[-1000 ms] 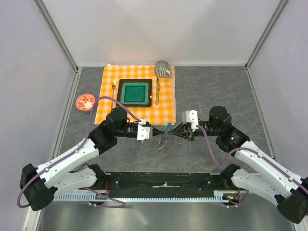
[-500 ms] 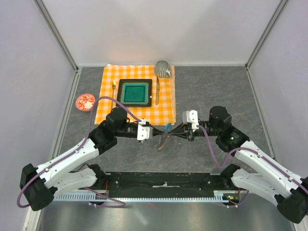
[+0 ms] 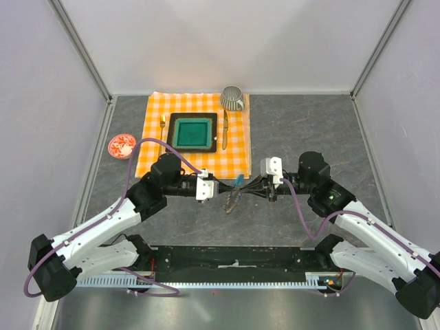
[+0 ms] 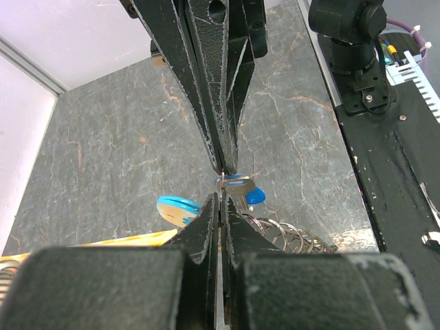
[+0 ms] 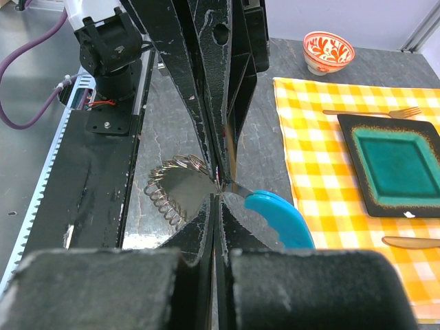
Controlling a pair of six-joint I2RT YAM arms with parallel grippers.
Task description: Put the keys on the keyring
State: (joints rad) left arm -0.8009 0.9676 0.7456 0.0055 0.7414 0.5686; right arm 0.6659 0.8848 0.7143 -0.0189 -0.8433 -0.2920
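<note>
My two grippers meet tip to tip above the grey table in front of the checked cloth. My left gripper (image 3: 227,192) (image 4: 221,198) is shut on the keyring (image 3: 230,203) (image 4: 285,234) (image 5: 167,193), a silvery coiled loop that sags beneath the tips. My right gripper (image 3: 246,190) (image 5: 217,198) is shut at the head end of a small metal key (image 4: 238,185) (image 5: 238,188). That key's curved bright-blue tag (image 3: 238,181) (image 4: 177,210) (image 5: 278,217) juts out sideways. Whether the key is threaded on the coil is hidden by the fingers. No other key shows.
An orange checked cloth (image 3: 155,159) lies behind the grippers. It carries a dark square plate (image 3: 173,118) with a green centre, a gold fork (image 3: 162,127), a gold knife (image 3: 225,124) and a ribbed grey cup (image 3: 232,97). A small red patterned bowl (image 3: 122,145) (image 5: 328,49) sits left of the cloth.
The hanging keyring hangs as before and neither gripper has moved. Both grips are unchanged.
</note>
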